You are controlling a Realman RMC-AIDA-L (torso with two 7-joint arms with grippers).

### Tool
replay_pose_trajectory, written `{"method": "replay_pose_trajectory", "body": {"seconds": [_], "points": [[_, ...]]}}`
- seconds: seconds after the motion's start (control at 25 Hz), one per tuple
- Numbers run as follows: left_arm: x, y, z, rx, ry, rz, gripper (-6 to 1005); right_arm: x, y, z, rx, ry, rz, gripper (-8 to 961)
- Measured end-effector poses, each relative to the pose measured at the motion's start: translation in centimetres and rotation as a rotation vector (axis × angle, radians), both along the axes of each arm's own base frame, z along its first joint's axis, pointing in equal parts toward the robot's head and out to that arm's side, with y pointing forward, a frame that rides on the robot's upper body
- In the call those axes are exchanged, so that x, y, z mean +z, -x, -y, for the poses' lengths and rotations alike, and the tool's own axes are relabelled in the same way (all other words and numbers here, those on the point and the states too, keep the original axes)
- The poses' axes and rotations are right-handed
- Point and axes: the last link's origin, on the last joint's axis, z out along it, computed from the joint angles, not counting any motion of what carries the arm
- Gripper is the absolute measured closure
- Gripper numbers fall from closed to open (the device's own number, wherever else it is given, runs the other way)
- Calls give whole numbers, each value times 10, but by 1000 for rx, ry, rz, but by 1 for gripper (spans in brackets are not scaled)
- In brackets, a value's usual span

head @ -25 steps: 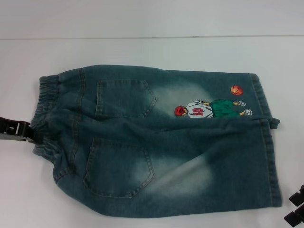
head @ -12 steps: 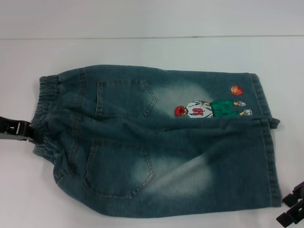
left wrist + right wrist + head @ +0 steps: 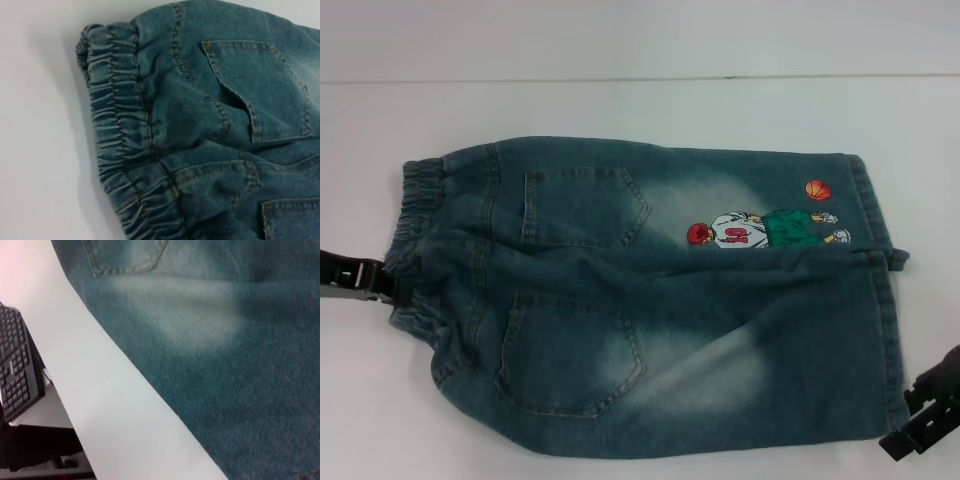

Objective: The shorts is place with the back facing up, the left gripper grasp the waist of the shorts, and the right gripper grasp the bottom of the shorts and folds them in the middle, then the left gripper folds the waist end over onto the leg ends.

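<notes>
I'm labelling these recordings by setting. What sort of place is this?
Probably a lab or office test bench: a plain white table carrying only the shorts, and a computer keyboard on a desk beside it in the right wrist view.

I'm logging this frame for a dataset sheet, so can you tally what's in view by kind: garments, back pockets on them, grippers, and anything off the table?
Garments: 1, the shorts
Back pockets: 2, far pocket, near pocket
Grippers: 2, the left gripper at the waist of the shorts, the right gripper by the bottom of the shorts
Off the table: 1, keyboard
Total: 6
</notes>
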Motion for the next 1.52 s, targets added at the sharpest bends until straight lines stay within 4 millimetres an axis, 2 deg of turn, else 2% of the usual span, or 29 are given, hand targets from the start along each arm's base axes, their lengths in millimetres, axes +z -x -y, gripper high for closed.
{"method": "replay_pose_trajectory", "body": {"seconds": [0.36,0.56,0.8,1.0,1.12,1.52], "points": [[-1,1,1,1,1,1,986,-1,2,0,17,6,-7,68],[-1,1,1,1,1,1,986,-2,2,0,26,10,-10,153],[-2,1,0,3,0,2,986,-1,2,-1,26,9,-3,347],[-4,2,0,6,4,5,986,-1,2,-1,27,7,2,599],[-5,1,0,5,6,7,986,-1,2,-2,27,4,4,839],[-4,1,-1,5,-1,5,986,-2,0,-1,22,-6,-3,939]]}}
